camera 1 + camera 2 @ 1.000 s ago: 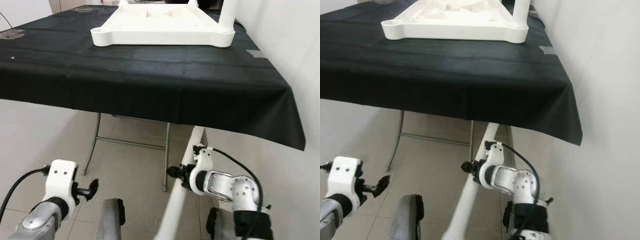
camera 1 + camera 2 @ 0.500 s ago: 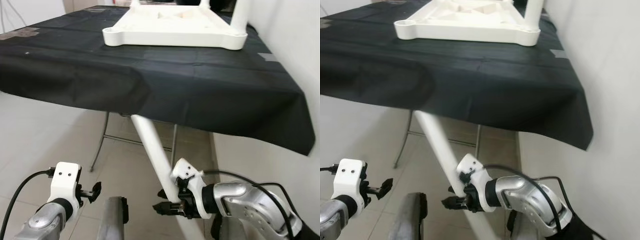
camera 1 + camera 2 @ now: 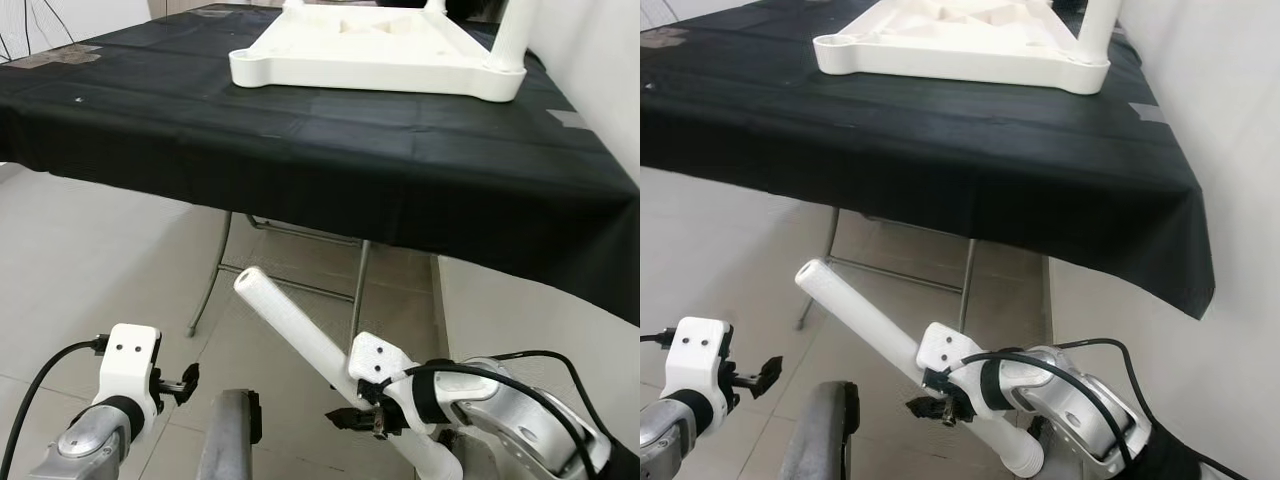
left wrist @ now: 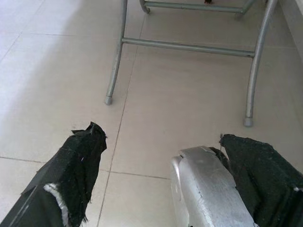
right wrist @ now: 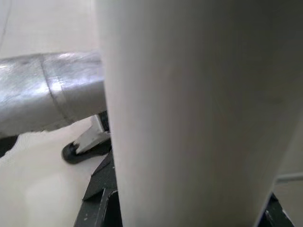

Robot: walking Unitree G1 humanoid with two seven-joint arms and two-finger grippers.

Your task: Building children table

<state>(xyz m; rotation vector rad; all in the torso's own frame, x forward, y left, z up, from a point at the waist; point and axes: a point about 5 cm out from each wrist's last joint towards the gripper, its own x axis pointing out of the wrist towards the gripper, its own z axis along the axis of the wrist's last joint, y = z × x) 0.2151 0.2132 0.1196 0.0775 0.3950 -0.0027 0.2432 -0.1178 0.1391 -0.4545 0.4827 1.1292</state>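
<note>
A black cloth (image 3: 300, 150) covers the surface and hangs over its near edge and right corner, creased in faint lines. Bits of grey tape (image 3: 62, 57) lie on it far to the left, another piece (image 3: 572, 119) near the right edge. Beneath, thin grey metal folding legs (image 3: 215, 270) stand on a pale tiled floor (image 3: 90, 260), their feet (image 4: 108, 100) resting on the tiles. A white wall (image 3: 1230, 130) runs along the right side.

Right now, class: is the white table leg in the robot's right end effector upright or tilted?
Tilted. The white table leg slants up and leftward from the right end effector, its free end below the black-covered table.
</note>
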